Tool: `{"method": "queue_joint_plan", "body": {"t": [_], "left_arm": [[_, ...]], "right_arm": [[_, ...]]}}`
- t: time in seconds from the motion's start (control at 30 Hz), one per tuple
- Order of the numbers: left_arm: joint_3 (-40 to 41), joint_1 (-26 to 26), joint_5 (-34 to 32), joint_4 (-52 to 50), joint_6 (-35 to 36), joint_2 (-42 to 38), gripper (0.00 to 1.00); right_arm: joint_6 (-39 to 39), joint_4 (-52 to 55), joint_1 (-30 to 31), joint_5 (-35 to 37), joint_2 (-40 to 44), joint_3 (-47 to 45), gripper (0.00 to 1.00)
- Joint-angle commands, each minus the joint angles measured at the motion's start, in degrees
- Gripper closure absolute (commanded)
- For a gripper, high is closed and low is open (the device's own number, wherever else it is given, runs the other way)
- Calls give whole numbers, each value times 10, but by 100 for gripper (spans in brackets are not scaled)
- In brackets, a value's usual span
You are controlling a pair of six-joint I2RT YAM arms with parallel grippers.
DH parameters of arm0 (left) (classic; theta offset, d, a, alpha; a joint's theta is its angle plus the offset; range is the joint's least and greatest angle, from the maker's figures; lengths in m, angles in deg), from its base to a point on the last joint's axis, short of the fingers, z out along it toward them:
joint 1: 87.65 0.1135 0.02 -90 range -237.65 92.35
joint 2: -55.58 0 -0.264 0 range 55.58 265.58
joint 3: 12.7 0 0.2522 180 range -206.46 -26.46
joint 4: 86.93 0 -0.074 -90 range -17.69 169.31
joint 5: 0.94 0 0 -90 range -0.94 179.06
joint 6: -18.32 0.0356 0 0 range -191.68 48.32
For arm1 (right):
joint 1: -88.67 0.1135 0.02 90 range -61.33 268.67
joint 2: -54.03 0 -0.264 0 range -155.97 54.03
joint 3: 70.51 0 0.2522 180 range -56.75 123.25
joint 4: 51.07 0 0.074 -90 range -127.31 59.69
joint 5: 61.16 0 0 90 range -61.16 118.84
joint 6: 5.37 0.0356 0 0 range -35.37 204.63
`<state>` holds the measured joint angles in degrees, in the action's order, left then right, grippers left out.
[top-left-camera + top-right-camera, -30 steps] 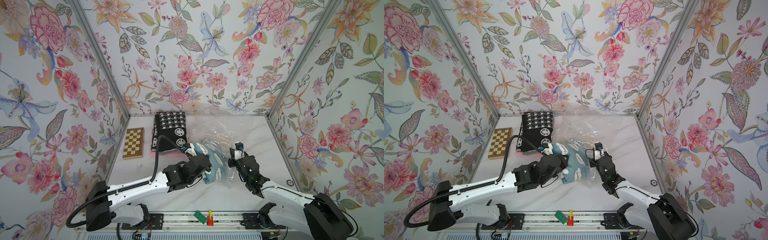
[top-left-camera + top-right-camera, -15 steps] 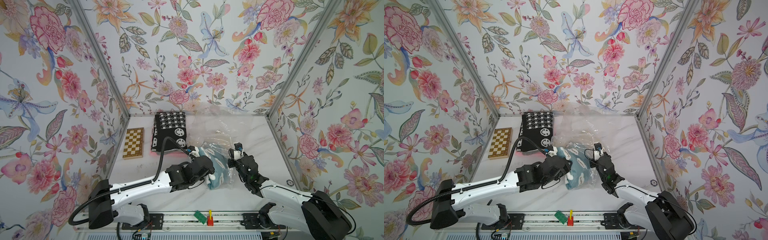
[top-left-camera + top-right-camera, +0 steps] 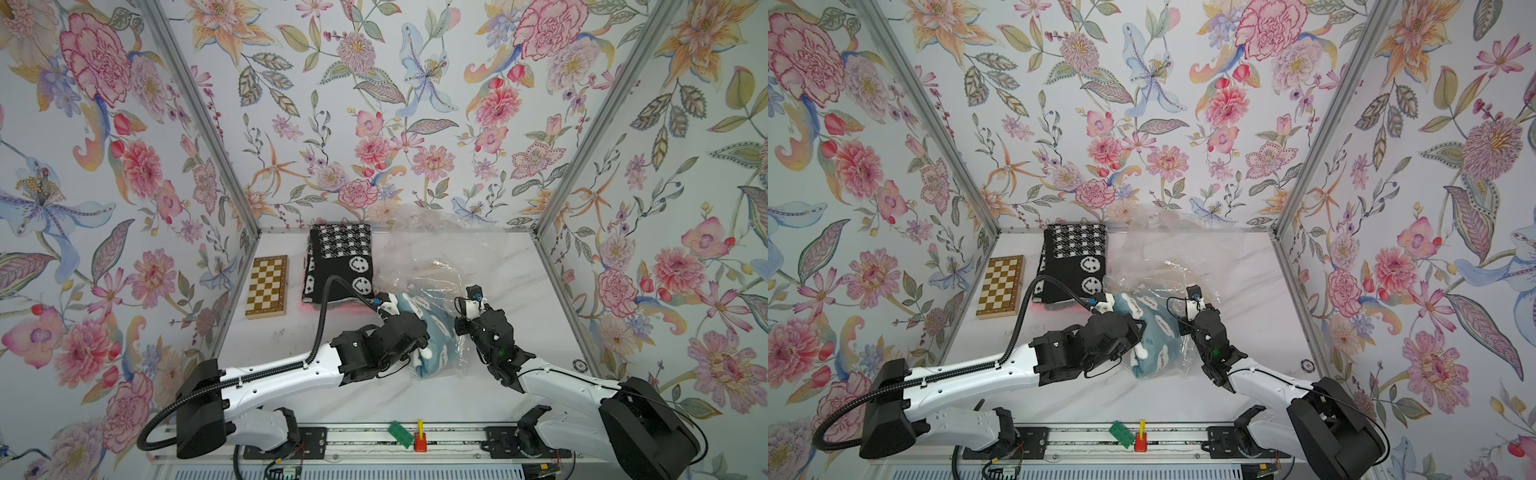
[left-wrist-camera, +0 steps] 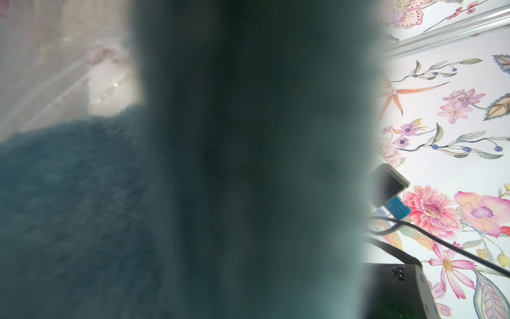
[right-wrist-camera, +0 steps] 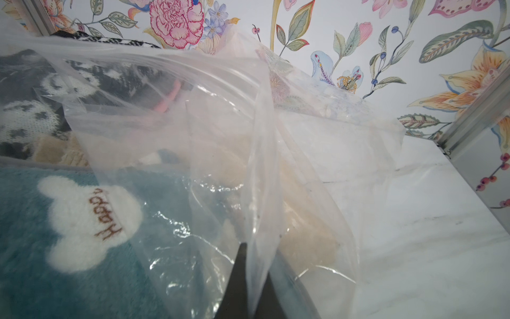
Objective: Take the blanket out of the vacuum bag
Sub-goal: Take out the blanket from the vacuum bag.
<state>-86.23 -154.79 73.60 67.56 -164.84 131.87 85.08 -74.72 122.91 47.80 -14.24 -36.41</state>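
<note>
The blanket (image 3: 432, 332), teal plush with white clouds, lies bunched near the middle of the surface (image 3: 519, 270), a little toward its near edge. Its far part sits under the clear film of the vacuum bag (image 3: 419, 270), and its near end bulges out toward the left arm. The bag spreads crumpled from there to the far edge.

The left fingers (image 3: 415, 345) are clenched at the blanket's near-left side. They press into the plush, and teal pile (image 4: 69, 207) fills the left wrist view. The right fingers (image 5: 237, 281) are pinched shut on a raised fold of the bag's film (image 5: 256, 165), just beside the blanket's right flank (image 5: 69, 248), with plastic between them and the fabric.

A folded black-and-white throw (image 3: 340, 266) lies against the far edge, touching the bag's left side. A chessboard (image 3: 267, 286) lies by the left edge.
</note>
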Motion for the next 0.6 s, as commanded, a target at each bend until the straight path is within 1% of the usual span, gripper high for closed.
{"method": "queue_joint_plan", "body": {"t": [0.0, 0.13, 0.3, 0.43, 0.57], "left_arm": [[-74, 2, -18, 20, 33, -14, 100], [-129, -2, -31, 17, 57, -12, 100], [-199, -4, -72, -45, 87, -18, 100], [-207, -4, -105, -45, 110, -49, 100], [-229, -4, -151, -54, 138, -81, 100]], "right_arm": [[-12, 2, 9, 5, -5, 18, 100], [-15, 1, 13, 0, -18, 23, 100], [-18, 5, 17, 1, -16, 27, 100], [-19, 7, 17, 1, -13, 26, 100], [-17, 11, 17, -1, -27, 32, 100]]}}
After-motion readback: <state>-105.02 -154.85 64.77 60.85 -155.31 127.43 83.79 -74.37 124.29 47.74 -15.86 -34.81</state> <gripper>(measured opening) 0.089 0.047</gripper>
